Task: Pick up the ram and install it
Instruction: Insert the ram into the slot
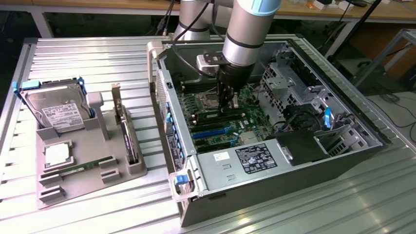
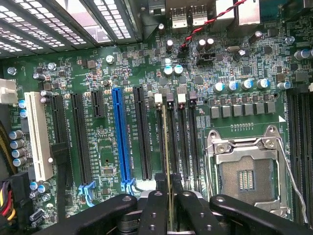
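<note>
Gripper [image 1: 229, 105] [image 2: 169, 193]: reaches down inside the open computer case [image 1: 247, 195]; fingers drawn together, clamped on the ram.
Tray [image 1: 78, 187]: at the exterior view's left, well apart from the gripper.
Hard drive [image 1: 55, 109]: stands upright at the tray's far end.
Processor chip [image 1: 57, 153]: lies flat in the tray, nearer the camera than the drive.
Expansion card [image 1: 124, 131]: stands on edge along the tray's side nearest the case.
Ram [image 2: 168, 147]: seen edge-on as a thin strip between the fingers, running along one of the memory slots [image 2: 193, 142].
Processor socket [image 2: 242, 169]: empty, just beside the slots.
Progress: pick-up looks done and the ram has been brought to the motherboard [image 1: 215, 131] and lined up with a slot. Whether it is pressed home cannot be told.
</note>
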{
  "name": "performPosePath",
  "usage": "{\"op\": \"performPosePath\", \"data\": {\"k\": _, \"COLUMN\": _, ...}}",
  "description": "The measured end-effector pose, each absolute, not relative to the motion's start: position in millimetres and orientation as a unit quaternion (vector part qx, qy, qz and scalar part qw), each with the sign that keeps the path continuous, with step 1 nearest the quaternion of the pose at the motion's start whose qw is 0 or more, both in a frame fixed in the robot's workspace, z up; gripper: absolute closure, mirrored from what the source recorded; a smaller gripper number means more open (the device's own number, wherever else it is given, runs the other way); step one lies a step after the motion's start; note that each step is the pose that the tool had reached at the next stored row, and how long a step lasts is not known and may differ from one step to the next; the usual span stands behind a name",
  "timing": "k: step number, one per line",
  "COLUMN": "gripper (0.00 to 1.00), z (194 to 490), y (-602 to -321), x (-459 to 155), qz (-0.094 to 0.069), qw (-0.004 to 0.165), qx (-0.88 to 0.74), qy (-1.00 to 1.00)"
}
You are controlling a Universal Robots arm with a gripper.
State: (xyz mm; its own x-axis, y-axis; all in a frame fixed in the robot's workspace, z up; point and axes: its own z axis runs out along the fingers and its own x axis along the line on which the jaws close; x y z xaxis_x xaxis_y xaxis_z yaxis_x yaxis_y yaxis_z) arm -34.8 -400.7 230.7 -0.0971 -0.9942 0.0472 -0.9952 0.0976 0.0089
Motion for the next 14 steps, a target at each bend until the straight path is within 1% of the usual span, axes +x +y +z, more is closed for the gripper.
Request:
{"op": "performPosePath", "data": {"k": 9, "gripper": 0.86, "z": 228.9, "y": -400.8, "x": -34.8, "qz": 0.013, "qw": 0.021, "qx": 0.673, "qy": -0.74}}
{"op": "performPosePath", "data": {"k": 14, "gripper": 0.86, "z": 228.8, "y": -400.7, "x": -34.8, "qz": 0.009, "qw": 0.025, "qx": 0.673, "qy": -0.74}}
